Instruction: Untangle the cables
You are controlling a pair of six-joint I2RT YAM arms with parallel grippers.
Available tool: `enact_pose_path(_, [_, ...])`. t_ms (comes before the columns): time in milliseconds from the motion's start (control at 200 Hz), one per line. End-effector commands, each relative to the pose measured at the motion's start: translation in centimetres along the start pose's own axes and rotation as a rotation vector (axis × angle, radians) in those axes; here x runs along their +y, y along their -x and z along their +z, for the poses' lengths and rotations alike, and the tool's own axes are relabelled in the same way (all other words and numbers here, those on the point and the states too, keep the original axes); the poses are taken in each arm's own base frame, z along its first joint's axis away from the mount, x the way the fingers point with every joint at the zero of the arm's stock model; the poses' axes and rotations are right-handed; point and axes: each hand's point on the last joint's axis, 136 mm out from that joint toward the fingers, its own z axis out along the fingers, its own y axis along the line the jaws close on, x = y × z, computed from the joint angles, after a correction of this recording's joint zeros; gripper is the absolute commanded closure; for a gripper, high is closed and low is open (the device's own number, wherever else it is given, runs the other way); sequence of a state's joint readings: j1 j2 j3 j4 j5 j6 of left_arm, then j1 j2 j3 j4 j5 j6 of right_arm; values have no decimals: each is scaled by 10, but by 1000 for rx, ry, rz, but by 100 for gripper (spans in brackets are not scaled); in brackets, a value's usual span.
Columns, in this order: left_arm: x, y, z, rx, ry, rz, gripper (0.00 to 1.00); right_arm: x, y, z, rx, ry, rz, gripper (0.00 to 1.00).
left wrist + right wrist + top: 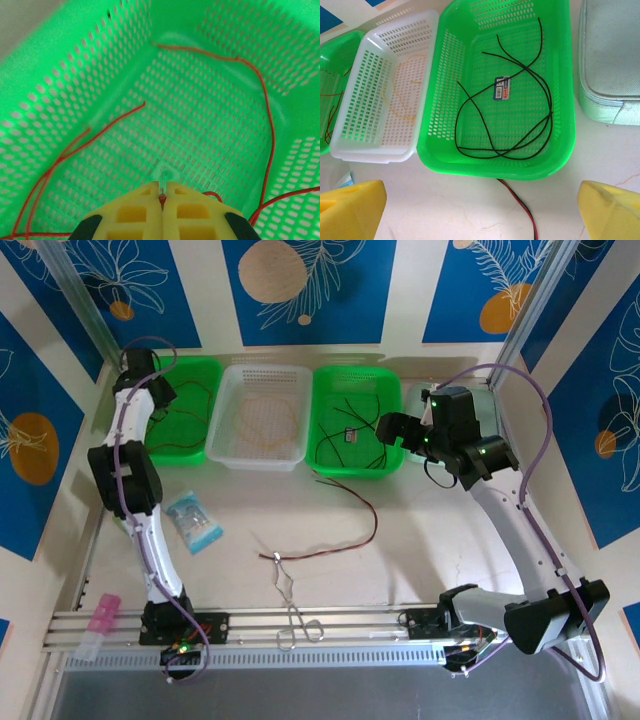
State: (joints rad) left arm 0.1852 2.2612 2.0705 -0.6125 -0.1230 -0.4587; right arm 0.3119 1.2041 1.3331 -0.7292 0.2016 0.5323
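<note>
We see three perforated plastic baskets in a row along the back of the pale, marbled worktop (450, 550). The left green basket (60, 90) holds the thin red cables (270, 125), which curve loosely over its slotted floor and up its walls. The left gripper (162, 189) reaches down into this basket with its blocky yellow jaws pressed together, and a short red cable end with a pale, glassy tip is pinched at their seam.

The white basket (395, 35) in the middle carries a faint yellow-orange cable (409, 119) lying in a slack loop. In the right green basket (495, 172) the black cables (551, 114) cross each other in wide arcs around a small printed label (502, 87).

The right gripper (480, 200) hovers above the right edge of that basket, its jaws spread wide and holding nothing.

One more cable, dark red (374, 520), bends in a long hook across the open worktop. Its near end meets the tips of shiny metal forceps (288, 600) with scissor-like ring handles. A soft grey-green pouch (610, 55) with rounded corners lies just to the right of the right green basket.
</note>
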Motion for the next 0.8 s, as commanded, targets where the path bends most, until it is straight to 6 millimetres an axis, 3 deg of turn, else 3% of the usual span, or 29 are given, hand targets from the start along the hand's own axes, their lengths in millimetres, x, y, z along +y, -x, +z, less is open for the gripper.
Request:
enact_pose_path(0, [-3, -26, 14, 115, -30, -21, 100, 3, 1, -12, -11, 13, 7, 2])
enact_pose_path(155, [0, -49, 31, 193, -29, -28, 99, 4, 2, -15, -21, 18, 0, 2])
enact_pose_path(185, [-1, -50, 32, 195, -30, -28, 90, 4, 2, -15, -20, 17, -1, 2])
enact_pose_path(265, [-2, -46, 30, 184, -34, -30, 80, 3, 2, -17, -23, 15, -3, 2])
enact_pose_path(360, [-4, -31, 21, 148, -33, -20, 43, 4, 3, -20, -31, 17, -8, 2])
enact_pose_path(415, [-8, -20, 11, 119, -37, -2, 31, 4, 4, -20, -33, 16, -8, 2])
enact_pose_path(580, [-21, 17, -27, -5, -27, 99, 14, 5, 2, -19, -24, 22, -1, 2])
enact_pose_path(795, [-54, 44, -92, -134, -118, 176, 11, -1, -14, -16, 11, -4, 5, 2])
